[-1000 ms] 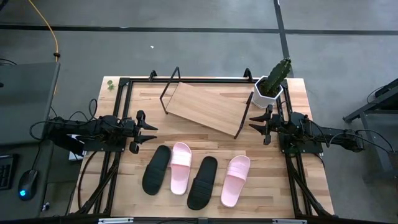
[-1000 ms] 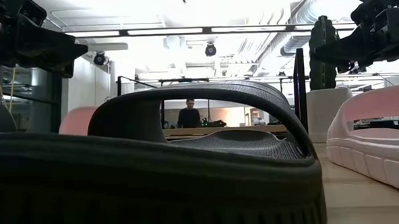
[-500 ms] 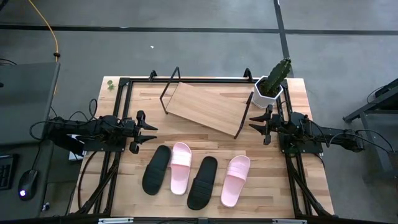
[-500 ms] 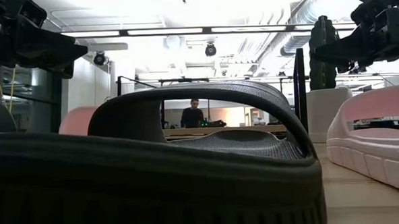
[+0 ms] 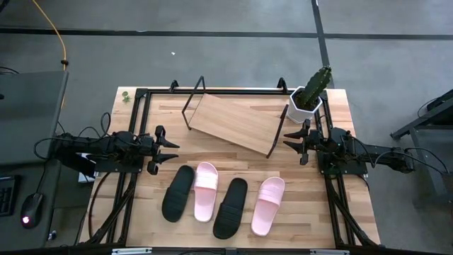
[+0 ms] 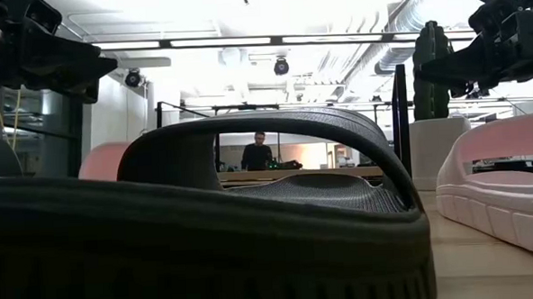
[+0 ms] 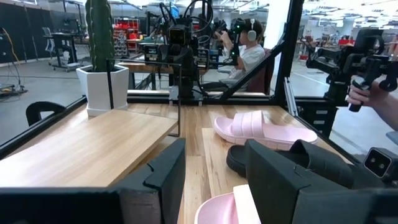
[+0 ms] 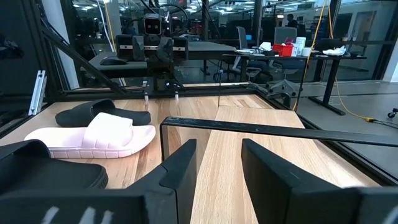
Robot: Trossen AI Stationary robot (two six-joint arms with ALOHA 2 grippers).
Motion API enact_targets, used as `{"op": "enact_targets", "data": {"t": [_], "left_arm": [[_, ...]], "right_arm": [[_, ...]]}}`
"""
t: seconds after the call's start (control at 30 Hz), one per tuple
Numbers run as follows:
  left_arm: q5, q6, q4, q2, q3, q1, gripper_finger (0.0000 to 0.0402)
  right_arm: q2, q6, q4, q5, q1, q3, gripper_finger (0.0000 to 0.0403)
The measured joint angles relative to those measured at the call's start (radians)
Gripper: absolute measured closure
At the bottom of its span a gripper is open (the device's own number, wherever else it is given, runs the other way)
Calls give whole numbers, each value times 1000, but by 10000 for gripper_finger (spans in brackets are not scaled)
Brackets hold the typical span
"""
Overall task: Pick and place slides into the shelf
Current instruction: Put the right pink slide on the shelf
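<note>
Four slides lie in a row on the near part of the wooden table [image 5: 333, 205] in the high view: black slide [image 5: 178, 193], pink slide [image 5: 206, 190], second black slide [image 5: 230, 207], second pink slide [image 5: 268, 205]. Behind them stands the shelf [image 5: 233, 122], bare, a potted cactus [image 5: 309, 93] at the right corner. Left gripper [image 5: 172, 150] and right gripper [image 5: 289, 138] hover at the sides, fingers apart, holding nothing.

Low view: a black slide fills the foreground; a person [image 6: 257, 154] stands far back under ceiling lights.

Left wrist view: a seated person [image 7: 250, 53] wears headphones, and a hand [image 7: 364, 93] holds a device.

Right wrist view: desks and chairs fill the room.
</note>
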Motion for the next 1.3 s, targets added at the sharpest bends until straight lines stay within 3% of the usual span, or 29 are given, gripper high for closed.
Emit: {"op": "enact_targets", "data": {"t": [0.97, 1.3], "left_arm": [[0, -4, 44, 0, 0, 0, 252], [-37, -77, 44, 1, 16, 0, 252]], "right_arm": [[0, 76, 0, -3, 0, 0, 286], [0, 115, -6, -11, 0, 8, 286]]}}
